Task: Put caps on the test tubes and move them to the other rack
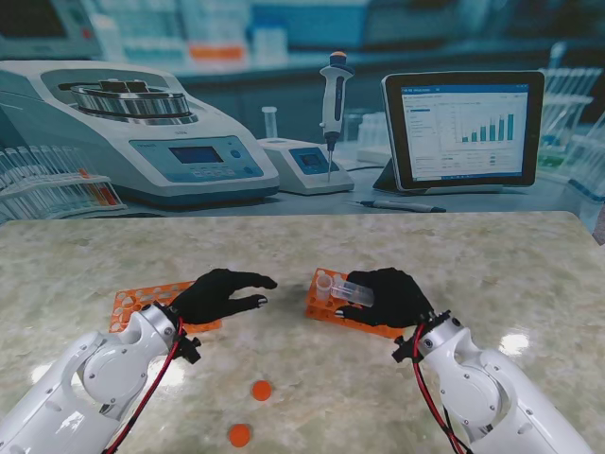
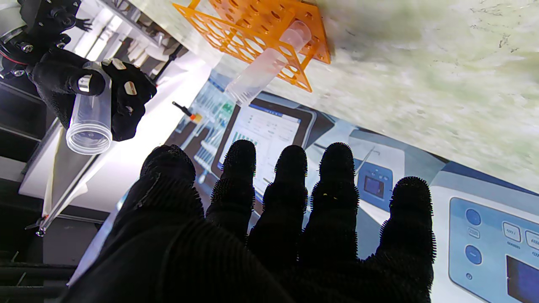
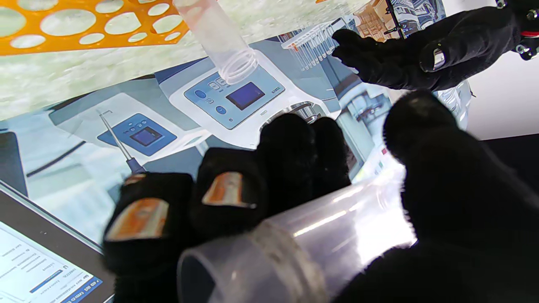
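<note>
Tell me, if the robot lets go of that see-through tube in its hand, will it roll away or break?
It would probably roll: the tube is round and smooth, lying sideways in the right hand. It looks like clear plastic, so likely light and not quick to shatter, though I can't be sure. Its glossy wall may be slippery. It has no cap, and the orange caps lie on the table.

White arms, red-black cables, black-gloved left hand.

— Can any writing be read?

— None clearly. Rows of small text and a bar chart are shown on the tablet screen, but no word can be made out.

— And the centrifuge panel?

— A small mark is printed beside its display, too blurred to be read.
</note>
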